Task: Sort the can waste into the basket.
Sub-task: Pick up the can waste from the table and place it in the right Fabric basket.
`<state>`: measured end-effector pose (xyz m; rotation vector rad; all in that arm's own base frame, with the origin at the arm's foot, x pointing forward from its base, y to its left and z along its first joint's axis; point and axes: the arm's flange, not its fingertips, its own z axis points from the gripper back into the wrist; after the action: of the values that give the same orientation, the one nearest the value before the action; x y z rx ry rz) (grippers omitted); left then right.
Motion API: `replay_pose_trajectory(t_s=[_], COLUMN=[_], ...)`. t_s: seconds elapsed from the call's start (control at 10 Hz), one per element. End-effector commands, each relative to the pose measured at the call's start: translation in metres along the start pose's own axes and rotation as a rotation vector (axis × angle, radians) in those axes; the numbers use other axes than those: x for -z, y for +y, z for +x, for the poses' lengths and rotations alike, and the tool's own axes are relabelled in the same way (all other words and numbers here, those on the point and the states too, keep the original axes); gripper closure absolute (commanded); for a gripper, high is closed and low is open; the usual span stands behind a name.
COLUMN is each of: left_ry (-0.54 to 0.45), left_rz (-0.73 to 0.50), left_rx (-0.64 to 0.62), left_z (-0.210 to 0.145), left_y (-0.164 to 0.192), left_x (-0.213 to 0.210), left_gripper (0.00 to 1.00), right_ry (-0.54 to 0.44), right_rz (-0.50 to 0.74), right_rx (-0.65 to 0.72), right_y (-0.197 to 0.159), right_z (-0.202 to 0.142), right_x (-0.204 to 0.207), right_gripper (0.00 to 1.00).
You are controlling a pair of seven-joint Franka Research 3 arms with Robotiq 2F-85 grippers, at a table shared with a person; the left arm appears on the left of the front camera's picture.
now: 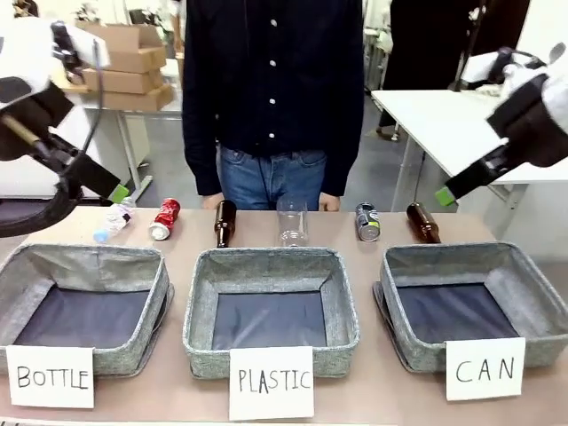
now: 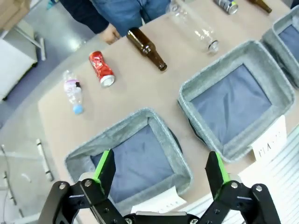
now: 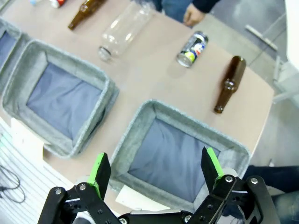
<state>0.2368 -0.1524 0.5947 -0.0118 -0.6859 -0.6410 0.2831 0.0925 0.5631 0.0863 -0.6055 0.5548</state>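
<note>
Sitting at the worktop's (image 1: 355, 390) right end, the basket (image 1: 417, 351) is overhung by the right gripper (image 3: 155, 158), jaws spread, nothing held. The black can (image 1: 367, 222) is laid just beyond its far rim, long axis near-to-far. The red can (image 1: 165, 218) is placed nearer the left gripper (image 2: 159, 157), likewise released.

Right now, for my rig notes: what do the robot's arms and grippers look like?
The left arm and right arm have white shells. The left gripper and right gripper are black, two-fingered, with green pads. A black cable follows the left arm.
</note>
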Motion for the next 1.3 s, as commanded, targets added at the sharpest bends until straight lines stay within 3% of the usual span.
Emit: replay_pose_trajectory(t_s=[0.0,0.1,0.2,0.3,0.4,0.6,0.9,1.0,1.1,1.2], left_ry=[0.010,-0.004,-0.077,-0.135,-0.193,-0.352,-0.463,-0.459,-0.309,-0.464], left_rz=[0.000,-0.276,-0.617,-0.800,-0.919,-0.994,-0.990,-0.964,-0.783,-1.013], left_rx=[0.006,0.056,-0.031,-0.244,-0.400,-0.579,-0.732,-0.748,-0.770,-0.748], left_z=[-0.004,0.006,0.008,0.002,-0.012,-0.046,-0.098,-0.103,-0.096,-0.092], left_y=[0.001,0.007,0.033,0.072,0.106,0.147,0.173,0.173,0.169,0.205], left_x=[-0.004,0.008,0.007,0.012,0.019,0.026,0.034,0.038,0.048,0.025], left_gripper=[0.00,0.00,0.00,0.00,0.00,0.00,0.00,0.00,0.00,0.00], right_ry=[-0.033,-0.064,-0.037,-0.017,-0.044,-0.110,-0.249,-0.269,-0.231,-0.231], right_rz=[0.144,0.379,0.648,0.841,1.043,1.212,1.215,1.160,1.235,1.235], right_rx=[-0.095,-0.013,0.189,0.409,0.485,0.642,0.761,0.792,0.656,0.656], right_y=[0.000,-0.011,-0.034,-0.066,-0.093,-0.127,-0.154,-0.156,-0.156,-0.156], right_z=[0.005,0.007,0.003,-0.008,-0.021,-0.041,-0.069,-0.076,-0.072,-0.072], right_x=[0.013,0.017,0.015,0.015,0.018,0.029,0.027,0.025,0.025,0.025], right_gripper=[0.00,0.00,0.00,0.00,0.00,0.00,0.00,0.00,0.00,0.00])
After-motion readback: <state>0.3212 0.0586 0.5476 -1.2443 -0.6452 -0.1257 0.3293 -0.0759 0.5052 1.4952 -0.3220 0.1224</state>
